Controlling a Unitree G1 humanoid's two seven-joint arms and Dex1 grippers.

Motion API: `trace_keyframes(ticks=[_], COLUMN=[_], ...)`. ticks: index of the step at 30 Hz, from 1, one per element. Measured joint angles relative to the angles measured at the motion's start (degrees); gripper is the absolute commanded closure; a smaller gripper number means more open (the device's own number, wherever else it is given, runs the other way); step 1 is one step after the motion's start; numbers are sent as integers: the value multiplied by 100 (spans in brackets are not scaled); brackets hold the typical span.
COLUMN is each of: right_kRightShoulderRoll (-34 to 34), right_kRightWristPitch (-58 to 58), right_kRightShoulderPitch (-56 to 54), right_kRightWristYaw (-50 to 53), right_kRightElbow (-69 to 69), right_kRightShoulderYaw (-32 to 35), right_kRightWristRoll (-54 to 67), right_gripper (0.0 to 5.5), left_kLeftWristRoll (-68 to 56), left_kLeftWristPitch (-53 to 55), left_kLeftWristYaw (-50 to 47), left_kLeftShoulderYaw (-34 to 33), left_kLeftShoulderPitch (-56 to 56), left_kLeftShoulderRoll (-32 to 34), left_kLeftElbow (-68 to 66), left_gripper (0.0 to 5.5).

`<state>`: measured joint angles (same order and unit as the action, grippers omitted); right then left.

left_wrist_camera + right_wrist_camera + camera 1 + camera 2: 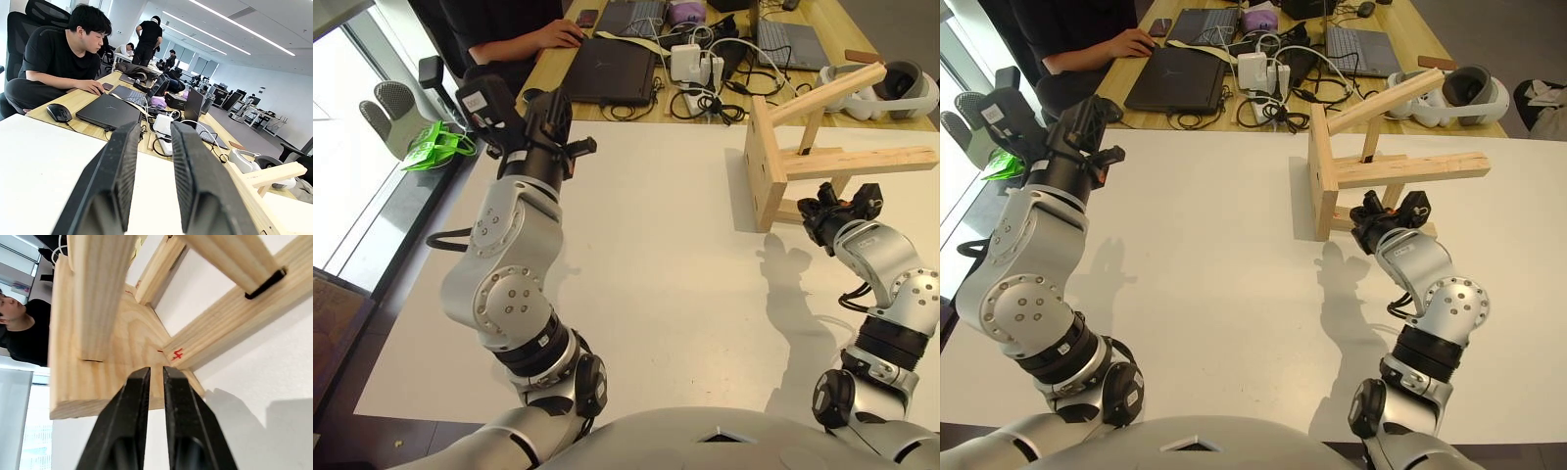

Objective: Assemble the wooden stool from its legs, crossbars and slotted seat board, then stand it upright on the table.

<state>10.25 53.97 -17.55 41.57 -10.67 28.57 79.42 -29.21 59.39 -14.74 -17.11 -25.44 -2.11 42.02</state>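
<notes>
Wooden stool (862,162) lying on its side on the white table (656,274). It looks already assembled. The seat board (762,166) stands on one edge, and the legs run level away from its underside toward the robot's right. One upper leg (827,93) slants upward from the board, and a short crossbar (813,127) links it to the leg below, partway along, clear of the board. The right gripper (156,369) sits low on the leg side of the seat board, close under the nearest leg. Its fingers (134,401) are drawn almost together with nothing between them, and they point at the board's underside where a leg enters its slot. The left gripper (155,132) is raised well apart from the seat board, on its top-face side, with its fingers mostly closed and empty. Handling, as judged: the pieces are solid softwood, so the stool should be stiff, fairly light and dry enough not to slip. The slotted joints may only be pushed in, so a pull along a leg could draw it out of the board. The safer hold is across a leg close to the seat board, or on the board's upper edge. From there the stool can be tipped about its resting edge until the feet meet the table.
</notes>
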Motion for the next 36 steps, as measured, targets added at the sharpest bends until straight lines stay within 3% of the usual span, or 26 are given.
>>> trace_keyframes(ticks=[2, 4, 11, 16, 18, 22, 35, 36], right_kRightShoulderRoll=[188, 957, 3709, 5324, 5566, 5501, 5077, 5052], right_kRightWristPitch=[31, -85, -1930, -3462, -3871, -4205, -4532, -4535], right_kRightShoulderPitch=[79, 54, -289, -682, -869, -942, -561, -496], right_kRightWristYaw=[-617, -1661, -4569, -6768, -7318, -7748, -7751, -7710], right_kRightElbow=[-486, -1218, -1755, -1431, -1104, -733, 435, 511], right_kRightShoulderYaw=[-377, -1342, -4322, -5712, -5850, -5630, -5146, -5138], right_kRightWristRoll=[-168, -1096, -5726, -8630, -9309, -9705, -10985, -11089], right_gripper=[435, 435, 435, 435, 435, 371, 371, 350], left_kLeftWristRoll=[1, 1, -1, 6, 46, 46, -19, -43], left_kLeftWristPitch=[-2, -13, -30, -53, -112, -157, -149, -127], left_kLeftWristYaw=[0, -1, -4, -54, -95, -124, -78, -66], left_kLeftShoulderYaw=[23, 22, 19, 7, 3, 3, -82, -96], left_kLeftShoulderPitch=[2, 4, 18, 40, 98, 147, 173, 137], left_kLeftShoulderRoll=[3, 2, -14, -23, -30, -30, -2, 22], left_kLeftElbow=[6, 5, 4, 12, 44, 85, 27, -29], left_gripper=[435, 435, 435, 435, 435, 435, 435, 435])
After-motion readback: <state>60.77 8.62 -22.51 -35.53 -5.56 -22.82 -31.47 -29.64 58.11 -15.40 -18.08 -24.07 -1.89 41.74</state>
